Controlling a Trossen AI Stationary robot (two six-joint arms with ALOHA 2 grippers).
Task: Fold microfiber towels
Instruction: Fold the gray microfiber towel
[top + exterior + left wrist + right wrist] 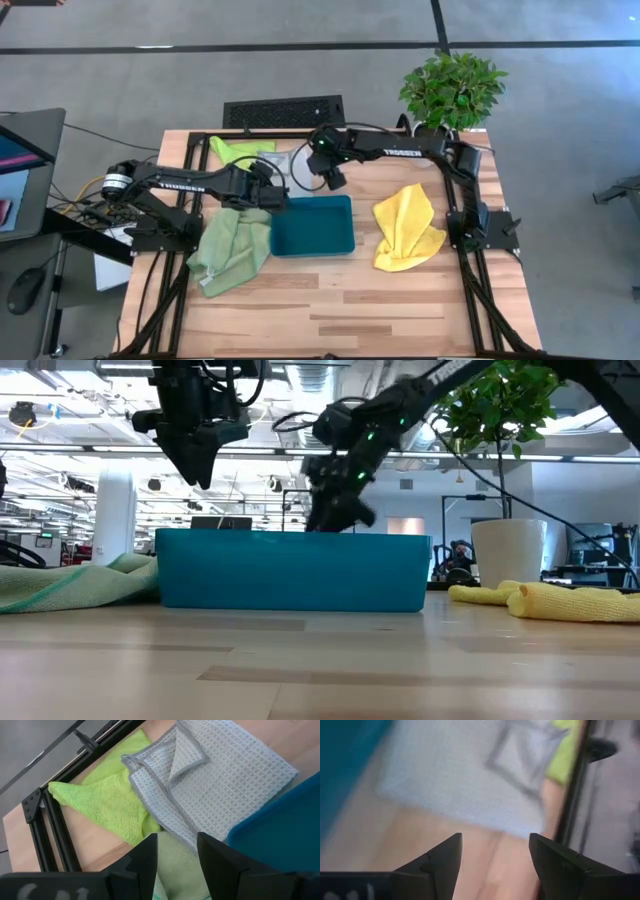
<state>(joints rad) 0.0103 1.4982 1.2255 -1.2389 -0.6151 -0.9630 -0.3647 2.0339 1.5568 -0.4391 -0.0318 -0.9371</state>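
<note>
Four towels lie on the table. The grey towel (278, 163) (225, 775) and the lime green towel (232, 148) (100, 800) are at the far left, the grey one with a corner folded over. A sage green towel (232, 250) lies crumpled left of the teal tray (313, 240). A yellow towel (408, 232) lies bunched to its right. My left gripper (272, 197) (177, 840) hangs open above the tray's far left corner, with the sage towel on the table below it. My right gripper (333, 182) (495, 840) is open above bare wood just beyond the tray, beside the grey towel (450, 775).
A potted plant (452, 90) stands at the far right corner. A black slotted panel (283, 110) lies beyond the far edge. Black frame rails (50, 830) run along the table's sides. The near half of the wooden table (350, 310) is bare.
</note>
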